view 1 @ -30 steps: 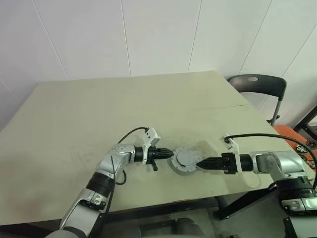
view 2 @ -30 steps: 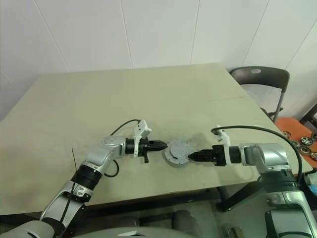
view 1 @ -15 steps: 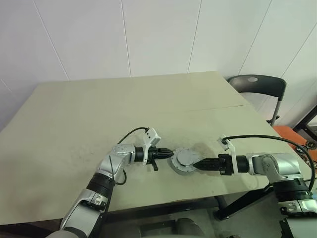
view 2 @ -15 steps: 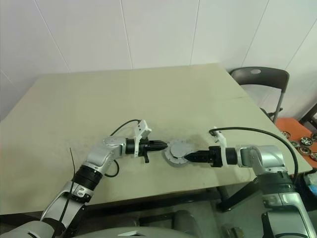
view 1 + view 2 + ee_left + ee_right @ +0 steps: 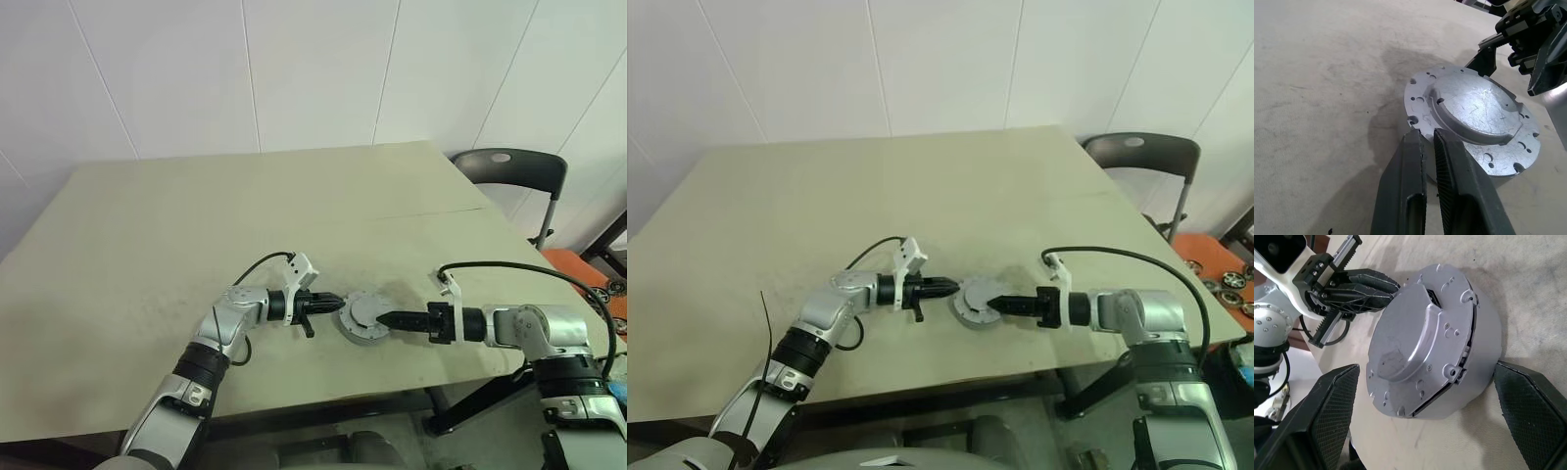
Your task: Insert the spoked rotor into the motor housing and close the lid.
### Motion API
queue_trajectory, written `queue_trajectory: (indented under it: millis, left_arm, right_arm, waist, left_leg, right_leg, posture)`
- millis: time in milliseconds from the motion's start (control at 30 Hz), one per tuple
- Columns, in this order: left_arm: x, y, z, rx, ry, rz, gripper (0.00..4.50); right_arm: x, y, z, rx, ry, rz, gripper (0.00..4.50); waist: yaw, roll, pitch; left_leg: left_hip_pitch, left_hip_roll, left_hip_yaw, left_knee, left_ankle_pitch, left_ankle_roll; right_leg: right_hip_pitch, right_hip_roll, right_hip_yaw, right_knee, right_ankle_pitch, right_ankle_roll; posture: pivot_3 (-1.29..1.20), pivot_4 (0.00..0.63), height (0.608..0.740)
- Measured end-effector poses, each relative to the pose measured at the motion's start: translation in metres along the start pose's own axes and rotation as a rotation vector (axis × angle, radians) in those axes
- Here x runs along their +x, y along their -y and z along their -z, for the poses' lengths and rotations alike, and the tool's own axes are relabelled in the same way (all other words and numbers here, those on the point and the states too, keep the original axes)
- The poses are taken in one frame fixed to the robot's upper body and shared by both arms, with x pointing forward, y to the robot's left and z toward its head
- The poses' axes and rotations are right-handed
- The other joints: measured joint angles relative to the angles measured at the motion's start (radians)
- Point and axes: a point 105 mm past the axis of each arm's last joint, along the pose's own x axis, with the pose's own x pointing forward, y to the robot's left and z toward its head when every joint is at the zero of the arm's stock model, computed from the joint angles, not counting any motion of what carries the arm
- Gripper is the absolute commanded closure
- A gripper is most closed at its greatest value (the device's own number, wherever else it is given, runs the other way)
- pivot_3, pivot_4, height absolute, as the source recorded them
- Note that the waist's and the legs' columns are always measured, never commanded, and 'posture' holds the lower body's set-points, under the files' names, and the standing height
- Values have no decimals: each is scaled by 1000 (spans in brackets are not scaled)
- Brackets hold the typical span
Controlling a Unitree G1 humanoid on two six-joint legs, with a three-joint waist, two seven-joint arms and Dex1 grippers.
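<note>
The motor housing point(image 5: 364, 331) is a short grey metal cylinder near the table's front edge. The lid point(image 5: 1474, 115), a silver-grey disc with a raised centre and small holes, lies on top of it, with a thin gap under its rim in the right wrist view. The spoked rotor is hidden. My left gripper point(image 5: 338, 305) is shut, empty, its tips touching the housing's left rim. My right gripper point(image 5: 1426, 368) is open, one finger point(image 5: 1327, 411) on each side of the housing point(image 5: 1484, 352), coming in from the right.
The beige table point(image 5: 196, 215) stretches wide behind and to the left. A dark chair point(image 5: 509, 166) stands past its right rear corner. Small wheel-like parts lie on an orange surface point(image 5: 1225, 279) off the right edge. The front edge runs close below both grippers.
My right wrist has turned a little, with its fingers still either side of the housing. The left gripper and the housing have stayed in place.
</note>
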Motion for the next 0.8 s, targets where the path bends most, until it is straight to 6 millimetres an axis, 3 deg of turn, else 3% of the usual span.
queue_trajectory:
  millis: [400, 500, 667, 733, 800]
  left_arm:
    - [2, 0, 0, -5, 7, -7, 4051]
    - [4, 0, 0, -8, 11, -10, 4051]
    - [3, -1, -2, -9, 20, -15, 4051]
    - [2, -1, -3, -5, 19, -14, 4051]
    - [3, -2, -1, -10, 17, -20, 4051]
  right_arm:
    - [0, 0, -1, 41, 28, 5, 26]
    - [0, 3, 0, 62, 35, 8, 668]
    - [-2, 2, -1, 94, 49, -14, 2188]
    - [-3, 1, -1, 97, 47, -27, 2464]
    - [-3, 3, 0, 96, 41, -13, 2464]
  waist:
    - [0, 0, 0]
    - [1, 0, 0]
    - [1, 2, -1]
    - [0, 2, -1]
    - [0, 3, -1]
  left_leg:
    - [0, 0, 0, 0, 0, 0]
    - [0, 0, 0, 0, 0, 0]
    - [-1, 0, 0, -1, 0, 0]
    - [-1, 0, 0, -1, 0, 0]
    - [-1, 0, 0, 0, 0, 0]
  right_leg:
    - [0, 0, 0, 0, 0, 0]
    - [0, 0, 0, 0, 0, 0]
    - [-1, 0, 0, -1, 0, 0]
    - [-1, 0, 0, -1, 0, 0]
    - [-1, 0, 0, 0, 0, 0]
  posture:
    - [0, 0, 740]
    - [0, 0, 740]
    - [0, 0, 740]
    - [0, 0, 740]
    - [0, 0, 740]
